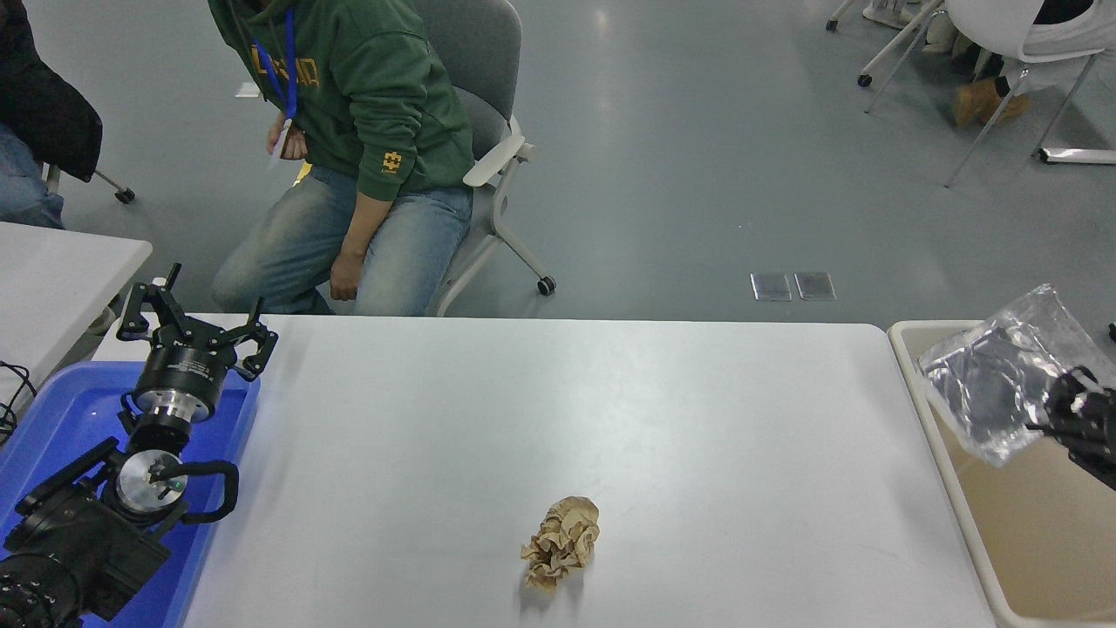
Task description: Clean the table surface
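Table surface (663, 419): wide plain white matte worktop, rounded far-right corner, fills most of the lower picture. One crumpled brown paper ball (562, 541) lies on it near the near edge, about mid-width; rest of the top bare.

Right gripper (1071, 414) at the right edge, clenched on a crumpled clear plastic bag (1003, 384); bag hangs in the air above the beige bin (937, 419) that stands just off the worktop's right edge. Gripper is past the right edge of the table surface, not touching it, well apart from the paper ball.

Left gripper (193, 330) parked at the far-left corner, fingers spread, nothing between them, above the far edge of a blue tray (61, 419) that overlaps the worktop's left edge.

Beyond the far edge, a person (366, 131) in a green hoodie and jeans sits on a grey chair (488, 105). A smaller white table (61, 270) stands at far left.
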Available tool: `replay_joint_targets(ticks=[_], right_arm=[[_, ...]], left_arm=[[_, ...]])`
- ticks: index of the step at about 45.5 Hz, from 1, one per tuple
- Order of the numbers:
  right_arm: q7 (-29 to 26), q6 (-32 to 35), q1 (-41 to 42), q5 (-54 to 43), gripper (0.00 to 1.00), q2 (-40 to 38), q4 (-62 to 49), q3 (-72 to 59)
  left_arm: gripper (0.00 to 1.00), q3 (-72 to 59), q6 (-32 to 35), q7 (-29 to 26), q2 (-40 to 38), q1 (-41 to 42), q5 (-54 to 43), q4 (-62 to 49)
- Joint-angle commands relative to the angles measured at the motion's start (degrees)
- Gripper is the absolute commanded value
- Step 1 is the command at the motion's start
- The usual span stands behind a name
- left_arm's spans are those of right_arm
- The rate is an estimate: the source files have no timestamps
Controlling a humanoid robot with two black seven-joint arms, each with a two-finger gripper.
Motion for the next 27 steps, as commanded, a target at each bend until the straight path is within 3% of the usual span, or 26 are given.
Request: replay_joint_targets(ticks=[1,15,27], right_arm=[[2.8,-5.1,2.6,-0.3,0.0,6.2,-10.7,-6.3],[3.7,-14.7,3.6,0.2,0.0,14.9,-22.4,-11.4],[6.6,-26.8,3.8,0.7,0.0,22.4,-29.8,-15.3]], left_arm=[[1.0,0.0,0.0,0.0,0.0,0.1,0.0,0.0],[1.0,0.0,0.0,0.0,0.0,0.0,0.0,0.0],[1.0,0.0,0.0,0.0,0.0,0.0,0.0,0.0]])
